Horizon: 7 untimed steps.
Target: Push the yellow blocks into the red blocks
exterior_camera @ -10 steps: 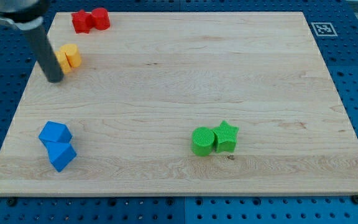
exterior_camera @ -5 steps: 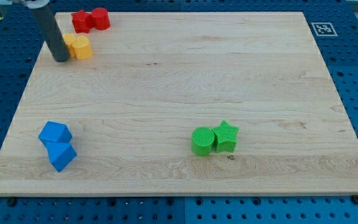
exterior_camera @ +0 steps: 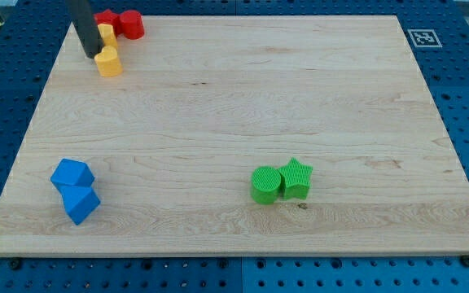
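Fingers: none on this rig, so you have no open or closed state to log; my tip [exterior_camera: 90,54] is the only contact point, and it stands at the view's top left, touching the left side of the yellow pair. Working down in size, you have the wooden board [exterior_camera: 243,98] first, with an ArUco marker [exterior_camera: 423,37] off its top right corner. The two blue blocks [exterior_camera: 75,190] sit together at the view's lower left and the green cylinder [exterior_camera: 265,184] touches the green star [exterior_camera: 297,177] right of centre; neither pair has shifted over the last second. What has changed: my tip has travelled up the board from beside the yellow blocks' earlier spot, carrying them toward the view's top. The upper yellow block [exterior_camera: 106,34] now touches the red blocks [exterior_camera: 120,24], which have stayed put; its shape is partly hidden by the rod. The lower yellow block [exterior_camera: 109,62] trails just below, against its partner. You can judge the task nearly done; a short further nudge should close the lower one in.
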Available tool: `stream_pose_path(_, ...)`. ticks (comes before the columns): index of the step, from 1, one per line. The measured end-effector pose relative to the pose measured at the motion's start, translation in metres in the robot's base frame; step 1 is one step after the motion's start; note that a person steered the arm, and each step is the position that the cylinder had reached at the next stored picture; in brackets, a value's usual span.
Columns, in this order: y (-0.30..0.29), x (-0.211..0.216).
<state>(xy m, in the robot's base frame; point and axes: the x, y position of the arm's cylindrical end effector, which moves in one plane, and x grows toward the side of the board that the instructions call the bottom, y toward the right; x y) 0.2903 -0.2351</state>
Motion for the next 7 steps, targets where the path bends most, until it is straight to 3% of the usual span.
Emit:
stream_pose_path(2, 0.009, 0.077)
stream_pose_path(3, 0.05, 0.072)
stream_pose_path(4, 0.056, 0.031)
stream_pose_path(5, 0.082, 0.04)
stream_pose_path(6, 0.086, 0.085)
stream_pose_path(7, 0.046, 0.109)
